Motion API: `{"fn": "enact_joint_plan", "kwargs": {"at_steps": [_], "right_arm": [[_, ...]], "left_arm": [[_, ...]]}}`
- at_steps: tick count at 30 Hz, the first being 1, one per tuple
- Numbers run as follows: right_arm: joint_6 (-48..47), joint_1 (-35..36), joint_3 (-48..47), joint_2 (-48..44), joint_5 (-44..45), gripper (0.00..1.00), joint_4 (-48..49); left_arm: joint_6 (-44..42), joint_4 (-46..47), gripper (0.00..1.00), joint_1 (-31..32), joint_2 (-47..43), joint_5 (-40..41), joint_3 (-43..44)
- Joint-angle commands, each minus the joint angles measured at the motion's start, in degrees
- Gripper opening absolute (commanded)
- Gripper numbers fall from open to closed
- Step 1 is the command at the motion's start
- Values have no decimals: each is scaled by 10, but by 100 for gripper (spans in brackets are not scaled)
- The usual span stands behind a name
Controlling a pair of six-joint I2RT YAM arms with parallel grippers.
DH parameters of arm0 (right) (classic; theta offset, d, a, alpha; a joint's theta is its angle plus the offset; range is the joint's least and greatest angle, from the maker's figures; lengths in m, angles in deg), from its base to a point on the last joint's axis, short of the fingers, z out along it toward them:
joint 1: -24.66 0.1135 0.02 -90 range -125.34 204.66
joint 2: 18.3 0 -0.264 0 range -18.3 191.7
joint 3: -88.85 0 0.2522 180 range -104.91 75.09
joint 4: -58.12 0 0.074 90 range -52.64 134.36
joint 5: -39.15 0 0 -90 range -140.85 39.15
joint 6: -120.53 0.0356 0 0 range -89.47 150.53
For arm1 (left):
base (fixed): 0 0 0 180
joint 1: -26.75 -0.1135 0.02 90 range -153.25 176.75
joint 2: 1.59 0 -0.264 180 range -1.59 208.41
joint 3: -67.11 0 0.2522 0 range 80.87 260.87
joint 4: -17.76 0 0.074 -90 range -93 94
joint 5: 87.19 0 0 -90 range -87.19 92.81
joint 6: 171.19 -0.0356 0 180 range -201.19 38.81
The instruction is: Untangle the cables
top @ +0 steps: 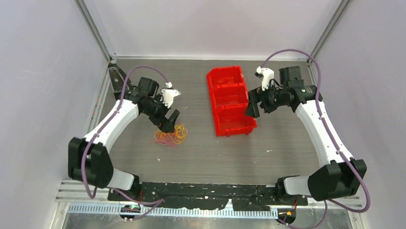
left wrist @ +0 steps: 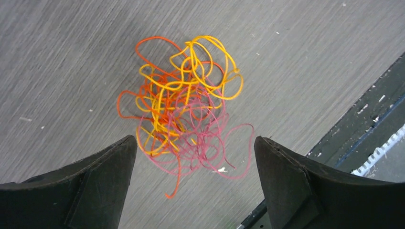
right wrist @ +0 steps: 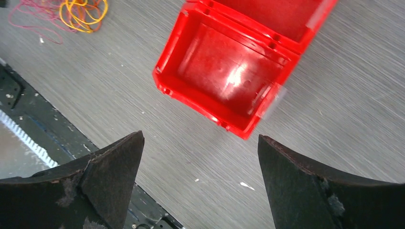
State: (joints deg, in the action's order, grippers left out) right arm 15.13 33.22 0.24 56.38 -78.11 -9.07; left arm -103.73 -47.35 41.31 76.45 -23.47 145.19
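Observation:
The cables (top: 171, 136) lie on the grey table as one small tangle of orange, yellow and pink-red strands (left wrist: 184, 102). My left gripper (top: 169, 124) hangs just above the tangle's far-left side, open, with nothing between its fingers (left wrist: 195, 140). The pink-red loops reach down between the two black fingertips in the left wrist view without touching them. My right gripper (top: 253, 107) is open too and empty (right wrist: 200, 138), held over the table by the red bins. The cables (right wrist: 67, 13) show at the top left of the right wrist view.
A row of three joined red bins (top: 231, 101) stands at the table's middle right; the nearest one (right wrist: 224, 71) is empty. A black strip (top: 208, 192) runs along the table's near edge by the arm bases. Grey walls enclose the back and sides.

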Motion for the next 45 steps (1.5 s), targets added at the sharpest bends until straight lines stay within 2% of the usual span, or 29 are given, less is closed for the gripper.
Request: {"fn": "enact_joint_plan", "kwargs": {"at_steps": [1, 6, 9, 11, 12, 13, 14, 16, 18, 22, 26, 31, 35, 42, 45], "right_arm": [[33, 23, -28, 36, -67, 95, 47], [81, 66, -14, 59, -81, 95, 116], [112, 95, -15, 76, -81, 95, 147], [137, 110, -15, 90, -80, 95, 177], [145, 114, -15, 100, -79, 95, 198], [159, 123, -17, 106, -80, 95, 206], [166, 127, -19, 119, -82, 95, 220], [182, 141, -32, 139, -87, 95, 237], [191, 157, -44, 159, -95, 95, 252], [213, 198, -64, 194, -118, 95, 289], [223, 233, -93, 229, -129, 99, 315], [264, 258, -105, 255, -149, 93, 374], [292, 265, -72, 240, -161, 90, 425], [307, 276, -45, 238, -151, 88, 447], [296, 295, -47, 248, -127, 81, 440]], "left_arm": [[9, 66, 90, 3, 74, 13, 12], [-1, 42, 74, 3, 165, 53, 44], [-3, 30, 63, 1, 186, 65, 43], [-4, 25, 45, -4, 185, 43, 36], [-2, 21, 23, -10, 181, 24, 36], [4, 13, 6, -19, 176, -5, 40], [13, 4, 0, -32, 169, -43, 45], [42, 8, 0, -73, 137, -138, 42], [70, 42, 0, -96, 83, -200, 13], [43, 91, 0, -99, -39, -224, -47], [30, 108, 0, -99, -96, -230, -77], [32, 106, 0, -99, -107, -231, -78], [38, 110, 0, -99, -95, -228, -80], [47, 123, 0, -99, -81, -229, -79], [51, 123, 0, -99, -78, -226, -78]]}}
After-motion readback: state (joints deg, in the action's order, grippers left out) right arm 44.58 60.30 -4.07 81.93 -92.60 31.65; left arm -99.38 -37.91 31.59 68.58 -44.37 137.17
